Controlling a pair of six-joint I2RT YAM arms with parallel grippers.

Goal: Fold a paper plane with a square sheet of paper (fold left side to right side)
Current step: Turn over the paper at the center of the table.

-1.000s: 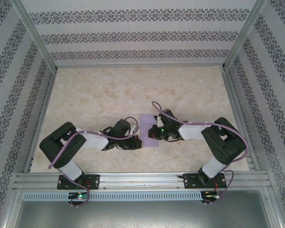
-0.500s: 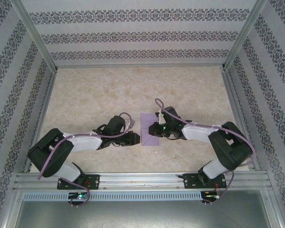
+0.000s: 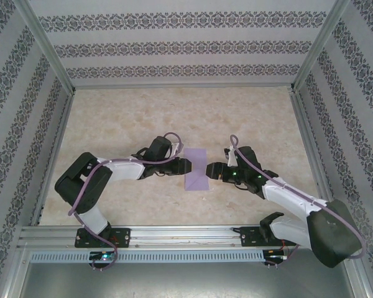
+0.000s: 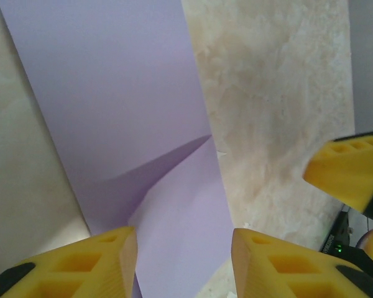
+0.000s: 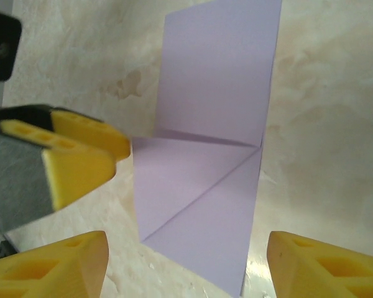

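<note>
From the rail (image 3: 186, 234) at the near edge of the table (image 3: 124, 118), I watch both arms reach inward to mid-table. There the left claw (image 3: 185, 165) and the right claw (image 3: 212, 169) face each other, each with its yellow fingers (image 4: 280, 267) spread apart and gripping nothing. Between them the lavender sheet of paper (image 3: 197, 169) lies on the pale marbled top, folded to a narrow strip with a slanting crease across it, the left claw's tips at its left edge and the right claw's just beside its right edge. Beyond, the tabletop runs to the patterned back wall (image 3: 186, 49).
</note>
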